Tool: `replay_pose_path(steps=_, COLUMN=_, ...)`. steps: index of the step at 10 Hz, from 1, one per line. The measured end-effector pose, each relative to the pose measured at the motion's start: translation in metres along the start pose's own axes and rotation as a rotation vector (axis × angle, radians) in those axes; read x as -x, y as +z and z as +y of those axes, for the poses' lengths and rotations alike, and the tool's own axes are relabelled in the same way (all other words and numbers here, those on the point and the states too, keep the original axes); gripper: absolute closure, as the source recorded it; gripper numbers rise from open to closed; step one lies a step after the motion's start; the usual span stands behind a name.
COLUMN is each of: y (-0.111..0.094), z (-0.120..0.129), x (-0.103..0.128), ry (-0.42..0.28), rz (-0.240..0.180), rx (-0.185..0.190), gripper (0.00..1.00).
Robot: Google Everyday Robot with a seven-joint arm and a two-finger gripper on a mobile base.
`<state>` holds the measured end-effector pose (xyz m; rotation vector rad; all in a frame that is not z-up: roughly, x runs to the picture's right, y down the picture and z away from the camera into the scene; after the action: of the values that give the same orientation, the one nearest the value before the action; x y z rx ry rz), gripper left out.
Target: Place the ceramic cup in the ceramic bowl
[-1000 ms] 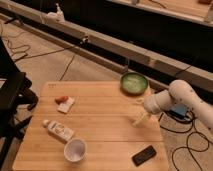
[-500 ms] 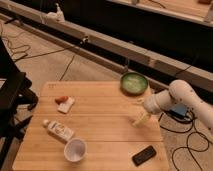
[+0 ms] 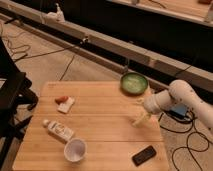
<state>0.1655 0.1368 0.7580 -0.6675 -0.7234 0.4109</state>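
The white ceramic cup point(image 3: 75, 149) lies near the front edge of the wooden table point(image 3: 100, 120), left of centre, its open mouth toward the camera. The green ceramic bowl point(image 3: 133, 83) sits at the table's far right corner. My gripper point(image 3: 140, 119) hangs over the right side of the table, below the bowl and far right of the cup, on a white arm point(image 3: 185, 97) coming in from the right. It holds nothing that I can see.
A white labelled tube point(image 3: 59, 130) lies just up-left of the cup. A small white packet with a red item point(image 3: 64, 102) lies at mid-left. A black phone point(image 3: 144, 155) lies at the front right. A dark chair point(image 3: 12, 95) stands left of the table. Cables run on the floor.
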Motion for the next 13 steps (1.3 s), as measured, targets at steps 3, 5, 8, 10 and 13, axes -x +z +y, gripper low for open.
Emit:
replay_pose_path(steps=3, y=0.000, z=0.000, x=0.000, ry=0.000, rz=0.000, rx=0.000, gripper=0.20)
replay_pose_path(steps=5, y=0.000, z=0.000, x=0.000, ry=0.000, rz=0.000, rx=0.000, gripper=0.20)
replay_pose_path(steps=8, y=0.000, z=-0.002, x=0.001, ry=-0.004, rz=0.002, rx=-0.009, gripper=0.20)
replay_pose_path(steps=10, y=0.006, z=-0.003, x=0.003, ry=-0.015, rz=0.011, rx=-0.018, gripper=0.20)
replay_pose_path(steps=13, y=0.031, z=0.012, x=0.011, ry=-0.036, rz=0.007, rx=0.035, gripper=0.20)
